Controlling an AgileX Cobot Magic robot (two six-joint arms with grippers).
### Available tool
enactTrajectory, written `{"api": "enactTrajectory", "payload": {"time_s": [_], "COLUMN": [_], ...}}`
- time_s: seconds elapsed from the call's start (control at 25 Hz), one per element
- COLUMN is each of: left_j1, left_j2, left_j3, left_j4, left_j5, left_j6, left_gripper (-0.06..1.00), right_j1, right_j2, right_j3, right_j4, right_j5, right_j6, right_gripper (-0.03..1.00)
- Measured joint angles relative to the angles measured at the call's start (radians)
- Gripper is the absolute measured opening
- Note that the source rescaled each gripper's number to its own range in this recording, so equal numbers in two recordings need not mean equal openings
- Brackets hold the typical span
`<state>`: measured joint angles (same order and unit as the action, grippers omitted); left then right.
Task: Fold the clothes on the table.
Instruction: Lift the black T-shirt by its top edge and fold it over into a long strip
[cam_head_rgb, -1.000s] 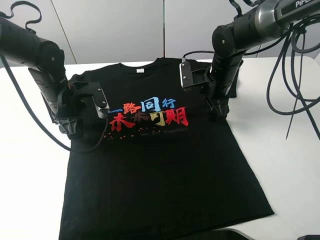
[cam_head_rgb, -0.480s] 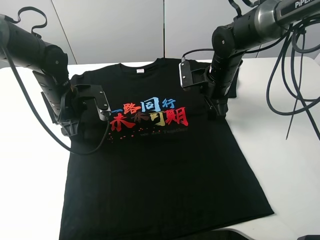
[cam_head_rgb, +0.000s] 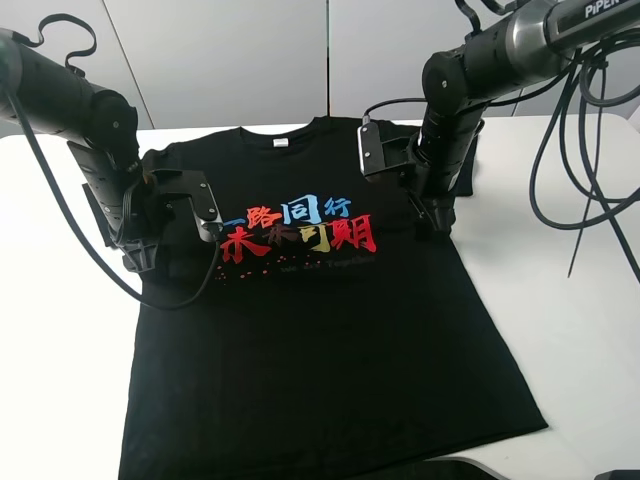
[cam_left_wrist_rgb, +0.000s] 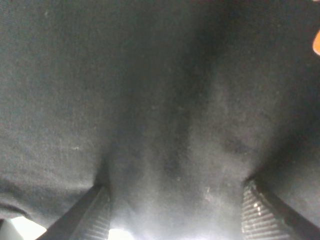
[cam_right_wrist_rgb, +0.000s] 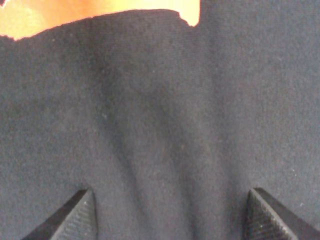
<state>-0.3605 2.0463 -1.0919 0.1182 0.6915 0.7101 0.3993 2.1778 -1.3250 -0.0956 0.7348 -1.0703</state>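
Your T-shirt (cam_head_rgb: 320, 330) is black and short-sleeved. It lies flat and face up on the white table (cam_head_rgb: 560, 330), with the collar at the far side and the hem towards the near edge. Red, blue and yellow characters (cam_head_rgb: 300, 228) run across the chest, and a small white label (cam_head_rgb: 281, 142) shows inside the collar. A few soft creases cross the cloth.

Your left gripper (cam_head_rgb: 140, 262) points down onto the shirt near its left edge, just left of the characters. In its wrist view the ribbed fingers (cam_left_wrist_rgb: 97, 215) stand wide apart, and black cloth fills the gap between them. Nothing is pinched.

Your right gripper (cam_head_rgb: 432, 228) points down onto the chest just right of the characters. Its fingers (cam_right_wrist_rgb: 80, 215) are also spread wide over smooth black cloth, and they clamp nothing. An orange-red edge of the print shows beyond them.

Compared with a second ago, your left arm has shifted a little: its elbow sits further right and its gripper slightly further left. Your right arm has hardly moved, and the shirt lies as it did.
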Motion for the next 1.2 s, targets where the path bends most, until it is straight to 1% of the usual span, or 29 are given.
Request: {"api": "enactTrajectory", "payload": {"time_s": [0.08, 0.12, 0.16, 0.24, 0.36, 0.44, 0.48, 0.52, 0.6, 0.72, 0.8, 0.92, 1.2], "left_j1": [0.000, 0.000, 0.000, 0.000, 0.000, 0.000, 0.000, 0.000, 0.000, 0.000, 0.000, 0.000, 0.000], "left_j2": [0.000, 0.000, 0.000, 0.001, 0.001, 0.001, 0.001, 0.001, 0.001, 0.001, 0.001, 0.002, 0.000], "left_j3": [0.000, 0.000, 0.000, 0.000, 0.000, 0.000, 0.000, 0.000, 0.000, 0.000, 0.000, 0.000, 0.000], "left_j4": [0.000, 0.000, -0.002, -0.009, -0.009, -0.001, 0.007, 0.012, 0.022, 0.028, 0.030, 0.032, 0.034], "left_j5": [0.000, 0.002, 0.009, 0.017, 0.018, 0.002, -0.010, -0.021, -0.059, -0.127, -0.153, -0.166, -0.166], "left_j6": [0.000, 0.000, 0.000, 0.000, 0.000, 0.000, 0.000, 0.000, 0.000, 0.000, 0.000, 0.000, 0.000], "left_gripper": [0.73, 0.71, 0.65, 0.49, 0.20, 0.09, 0.06, 0.04, 0.04, 0.05, 0.05, 0.01, 0.00], "right_j1": [0.000, 0.000, 0.000, 0.000, 0.000, 0.000, 0.000, 0.000, 0.000, 0.000, 0.000, 0.000, 0.000], "right_j2": [0.008, 0.008, 0.012, 0.016, 0.018, 0.018, 0.018, 0.018, 0.018, 0.018, 0.018, 0.018, 0.007], "right_j3": [-0.004, -0.007, -0.007, -0.007, -0.007, -0.007, -0.007, -0.007, -0.007, -0.007, -0.007, -0.007, -0.007], "right_j4": [0.004, 0.007, 0.009, 0.013, 0.027, 0.029, 0.031, 0.031, 0.031, 0.031, 0.031, 0.031, 0.029], "right_j5": [0.009, 0.016, 0.024, 0.040, 0.063, 0.073, 0.076, 0.076, 0.076, 0.071, 0.070, 0.067, 0.061], "right_j6": [0.000, 0.000, 0.000, 0.000, 0.000, 0.000, 0.000, 0.000, 0.000, 0.000, 0.000, 0.000, 0.011], "right_gripper": [0.65, 0.63, 0.59, 0.48, 0.31, 0.20, 0.16, 0.09, 0.02, 0.00, 0.00, 0.00, 0.00]}}
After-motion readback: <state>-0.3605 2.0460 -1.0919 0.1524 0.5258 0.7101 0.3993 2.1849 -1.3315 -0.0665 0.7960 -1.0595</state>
